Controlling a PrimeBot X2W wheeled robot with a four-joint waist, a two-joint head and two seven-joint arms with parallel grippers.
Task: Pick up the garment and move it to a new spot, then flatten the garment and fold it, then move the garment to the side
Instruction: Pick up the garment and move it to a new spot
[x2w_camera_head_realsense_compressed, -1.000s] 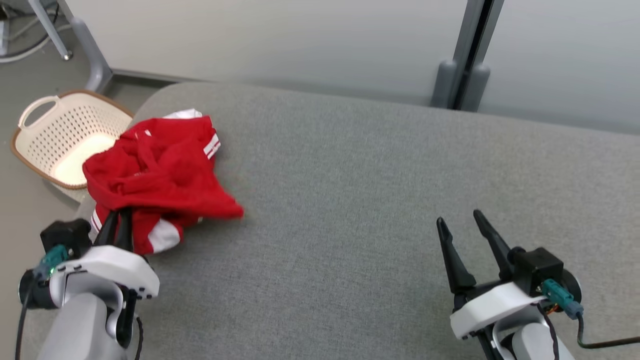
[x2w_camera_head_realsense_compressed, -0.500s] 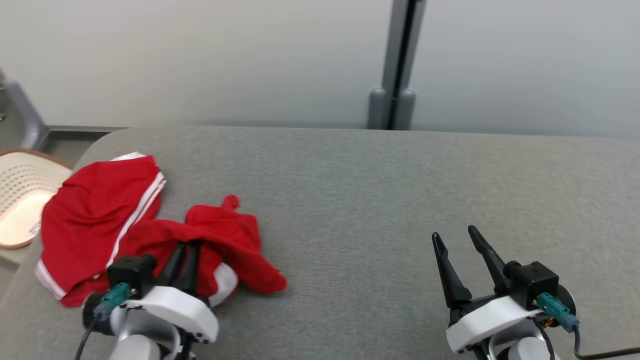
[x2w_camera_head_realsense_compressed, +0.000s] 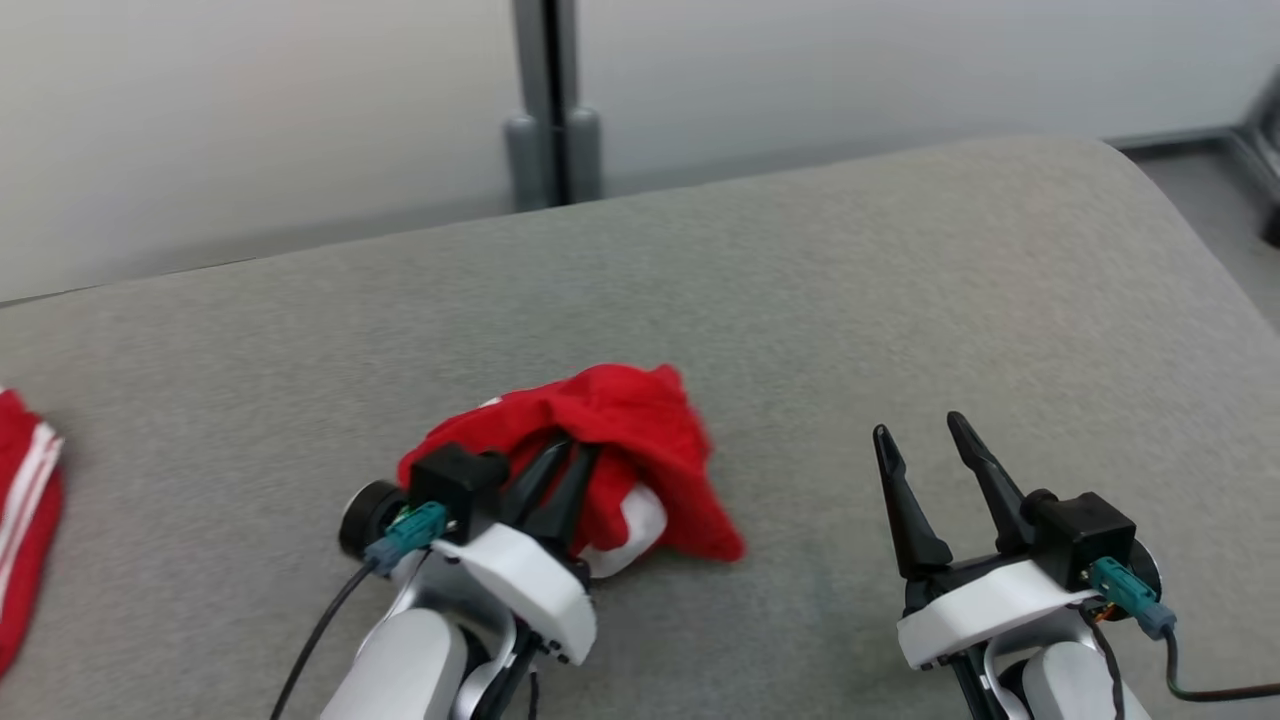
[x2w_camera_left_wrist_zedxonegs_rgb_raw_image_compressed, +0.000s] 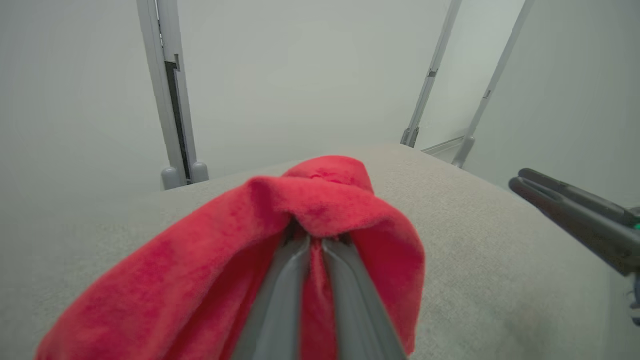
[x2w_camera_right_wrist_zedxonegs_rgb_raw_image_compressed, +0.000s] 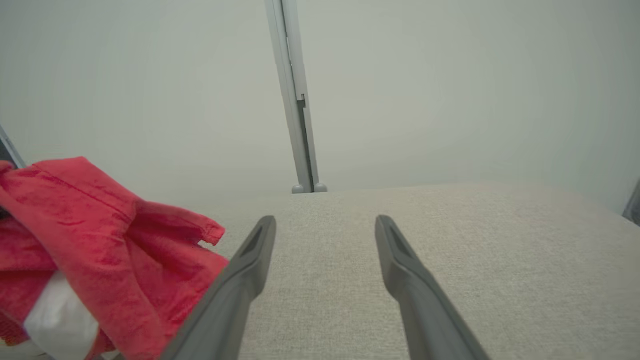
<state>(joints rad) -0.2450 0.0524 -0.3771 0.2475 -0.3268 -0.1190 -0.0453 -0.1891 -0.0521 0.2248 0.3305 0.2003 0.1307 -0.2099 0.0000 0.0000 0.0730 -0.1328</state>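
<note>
Far left edge of the head view: red striped cloth (x2w_camera_head_realsense_compressed: 25, 510) on the grey bench (x2w_camera_head_realsense_compressed: 900, 300), well apart from both hands; cannot tell whether joined to anything else.

Next rightward: left hand (x2w_camera_head_realsense_compressed: 562, 470), fingers pressed together, pinching the red garment (x2w_camera_head_realsense_compressed: 640, 440). Red garment bunched in a heap on the near middle of the bench, draped over and around the fingertips and spilling to the hand's right. White patch (x2w_camera_head_realsense_compressed: 625, 530) just beside the fingers. Small white mark (x2w_camera_head_realsense_compressed: 490, 403) on the heap's top, too small to read.

Further right: right hand (x2w_camera_head_realsense_compressed: 918, 440), spread wide, gripping nothing, over bare bench, apart from the heap.

Left wrist view: red garment (x2w_camera_left_wrist_zedxonegs_rgb_raw_image_compressed: 325, 200) folded like a hood over the left hand (x2w_camera_left_wrist_zedxonegs_rgb_raw_image_compressed: 312, 242). Adds to the head view a pleat of red caught between the two fingers. Right hand (x2w_camera_left_wrist_zedxonegs_rgb_raw_image_compressed: 520, 182) at the right edge, seen side-on.

Right wrist view: red garment (x2w_camera_right_wrist_zedxonegs_rgb_raw_image_compressed: 100, 235) at the left, with a hemmed edge toward the middle and the white patch (x2w_camera_right_wrist_zedxonegs_rgb_raw_image_compressed: 60, 312) low on it. Right hand (x2w_camera_right_wrist_zedxonegs_rgb_raw_image_compressed: 325, 222) with fingers well apart over the bench, left finger near the cloth. Grey post (x2w_camera_right_wrist_zedxonegs_rgb_raw_image_compressed: 295, 100) upright behind the bench's far edge.
</note>
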